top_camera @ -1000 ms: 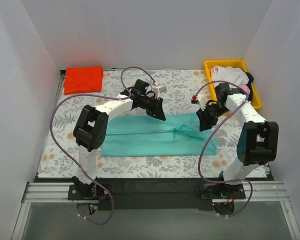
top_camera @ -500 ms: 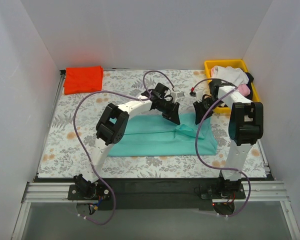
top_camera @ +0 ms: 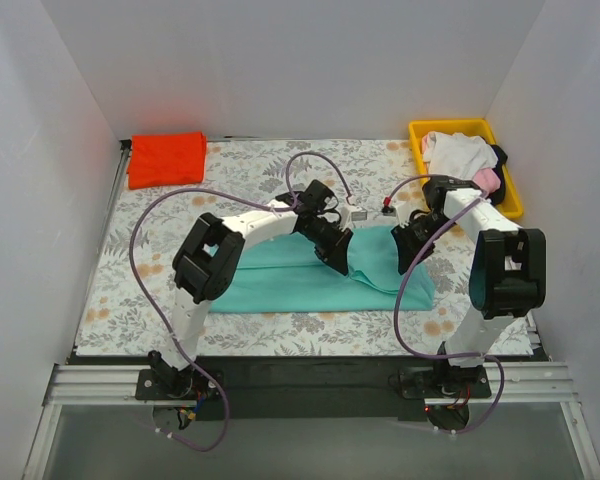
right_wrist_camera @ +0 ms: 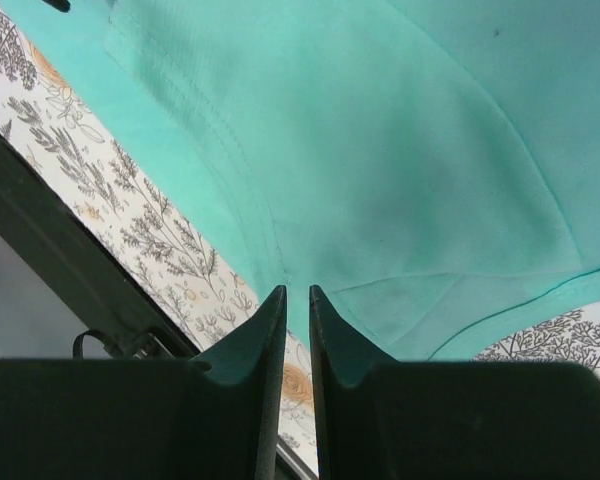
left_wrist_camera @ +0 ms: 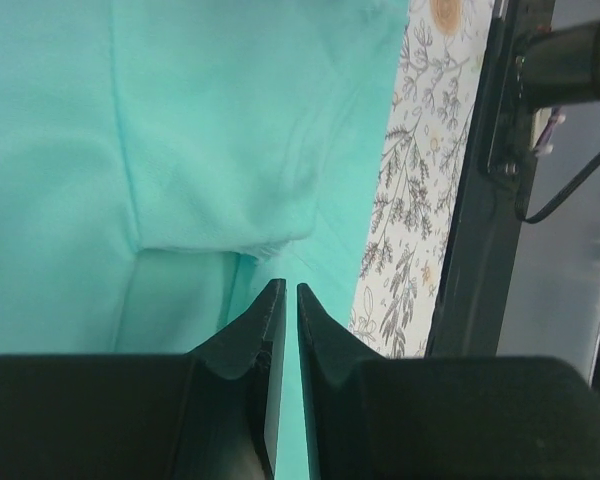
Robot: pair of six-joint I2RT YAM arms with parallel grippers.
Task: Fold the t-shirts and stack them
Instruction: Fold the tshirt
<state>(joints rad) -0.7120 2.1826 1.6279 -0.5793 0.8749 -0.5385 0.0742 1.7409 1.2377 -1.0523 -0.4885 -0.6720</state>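
Note:
The teal-green t-shirt (top_camera: 280, 285) lies partly folded on the patterned cloth in the middle of the table. My left gripper (top_camera: 338, 258) is low over its middle, and its jaws are pinched on a fold of the teal cloth (left_wrist_camera: 230, 120). The left gripper's tips (left_wrist_camera: 283, 288) sit just below a hem. My right gripper (top_camera: 408, 250) is at the shirt's right end, with its tips (right_wrist_camera: 298, 290) pinched where the creases of the teal cloth (right_wrist_camera: 400, 150) meet. The red-orange t-shirt (top_camera: 167, 158) lies folded at the back left.
A yellow tray (top_camera: 450, 124) at the back right holds a white shirt (top_camera: 458, 152), a pink one (top_camera: 490, 178) and a black one (top_camera: 498, 155). The fern-patterned cloth (top_camera: 130, 290) covers the table. White walls stand on three sides. The black front rail (left_wrist_camera: 480, 250) is close to the shirt.
Both grippers came forward from the shirt's far edge, bringing teal cloth with them. The shirt's right part is now doubled over.

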